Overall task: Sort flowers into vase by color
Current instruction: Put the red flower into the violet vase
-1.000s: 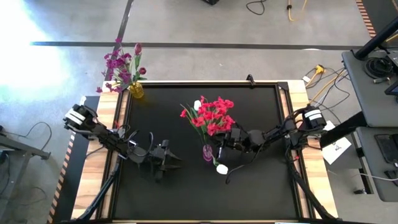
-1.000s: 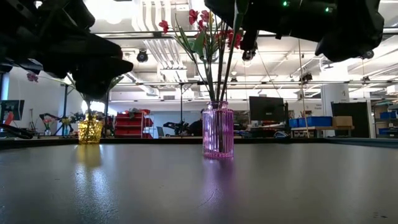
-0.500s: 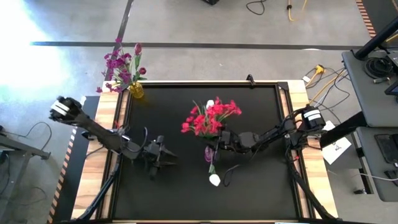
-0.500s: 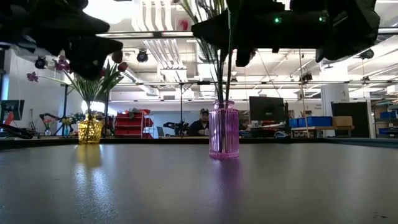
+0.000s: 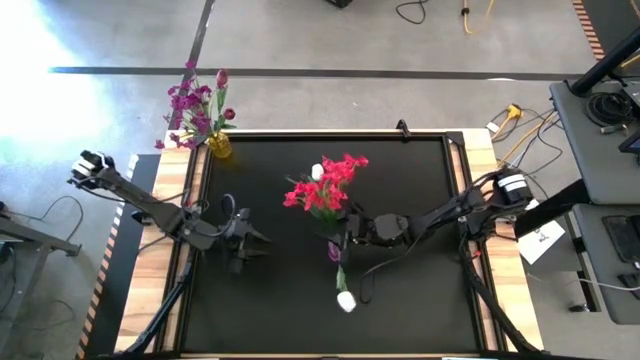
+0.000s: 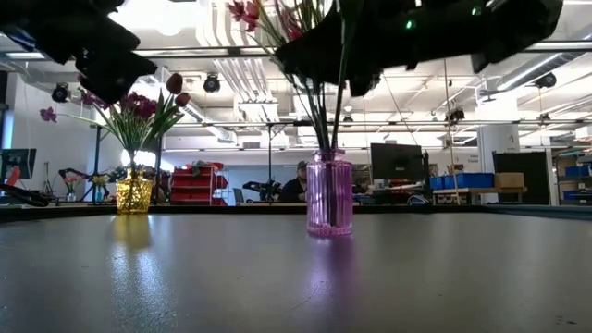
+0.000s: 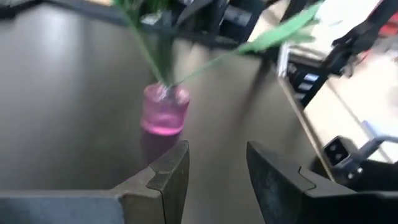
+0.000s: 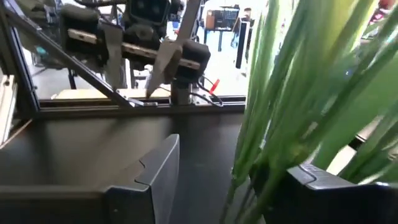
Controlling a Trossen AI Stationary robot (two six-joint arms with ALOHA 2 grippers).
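My right pincer (image 5: 352, 232) is spread around the green stems of the red flowers (image 5: 322, 190) standing in the pink vase (image 6: 329, 193) mid-tabletop. I should back away level, without snagging stems. My left pincer (image 5: 250, 240) waits spread, empty, nearby.

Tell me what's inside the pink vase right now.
The pink vase holds a bunch of green stems topped by red-pink flowers, with one white bud leaning out toward the table. The right gripper hides the vase mouth from above.
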